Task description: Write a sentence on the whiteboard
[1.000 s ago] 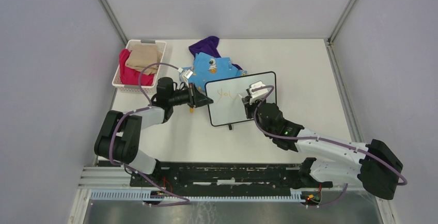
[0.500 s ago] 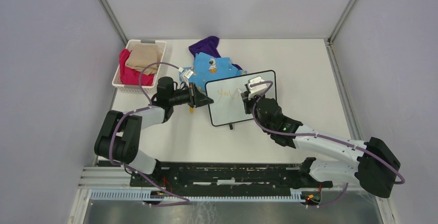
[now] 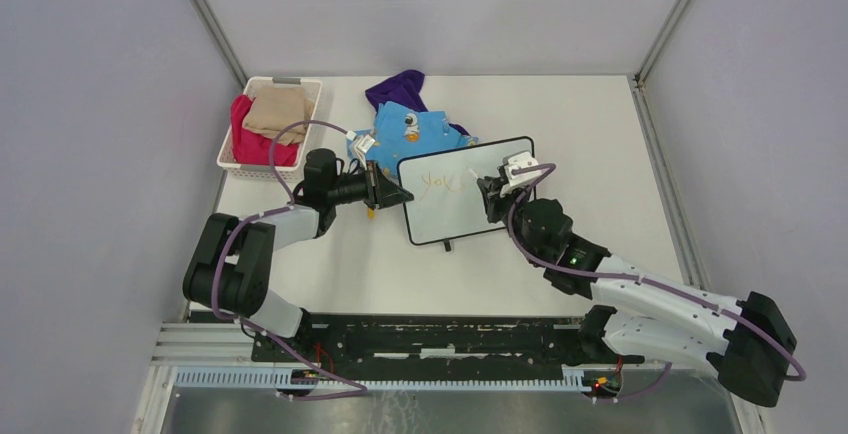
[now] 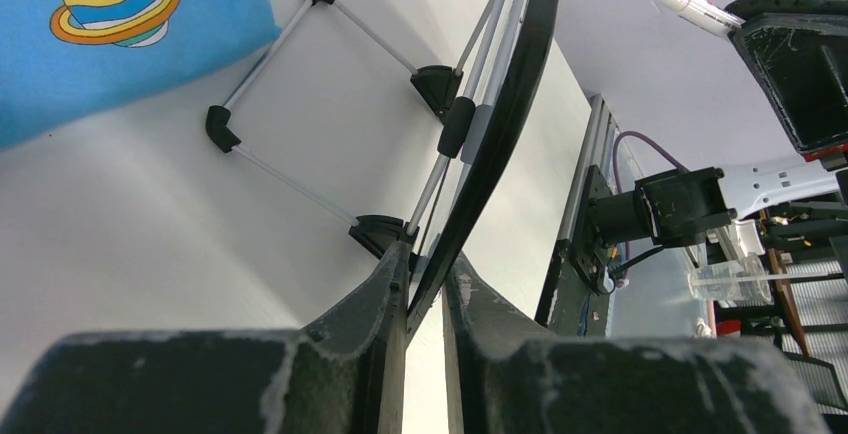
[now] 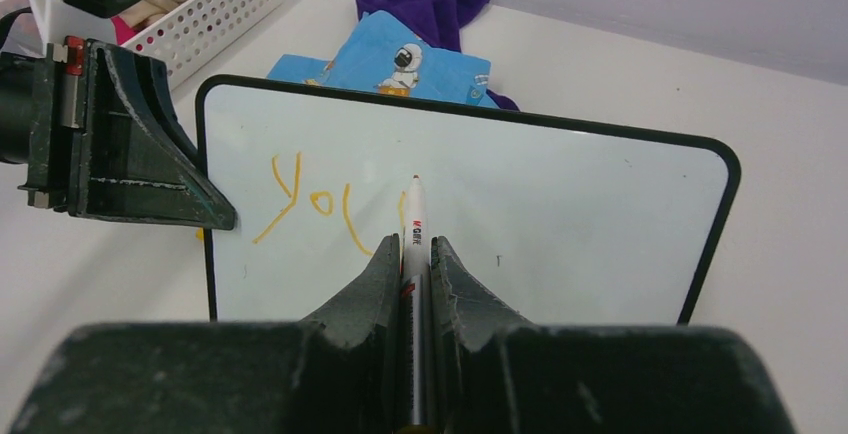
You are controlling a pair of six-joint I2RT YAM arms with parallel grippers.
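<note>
1. Left gripper [image 4: 425, 276]: fingers pinched shut on the black frame of the whiteboard [image 5: 560, 224], at its left edge about midway up.
2. The whiteboard runs straight out ahead of the left gripper. It stands tilted on a wire stand [image 4: 300, 84] with black corner feet, which rests on the table [image 3: 590, 154].
3. Right gripper [image 5: 412, 246]: closed on a marker [image 5: 415, 216]. The marker barrel lies between the two fingers and pokes forward, tip toward the board face.
4. The marker tip sits a little ahead of the right gripper, over the middle of the board. Cannot tell whether it touches the surface.
5. Sentence [image 5: 321, 202]: only orange "yo" and a partial next letter are written. It lies ahead and to the left of the right gripper, and the last stroke is just beside the marker tip.
6. The two grippers are on opposite sides of the writing: the left one at the frame edge, the right one over the board's right half.
7. A blue printed cloth [image 3: 410, 126] lies just beyond the left gripper, behind the board, with a purple cloth [image 3: 400, 87] further back.
8. A white basket [image 3: 270, 81] with clothes in it sits well apart from both grippers, off to the far left of the left gripper.
</note>
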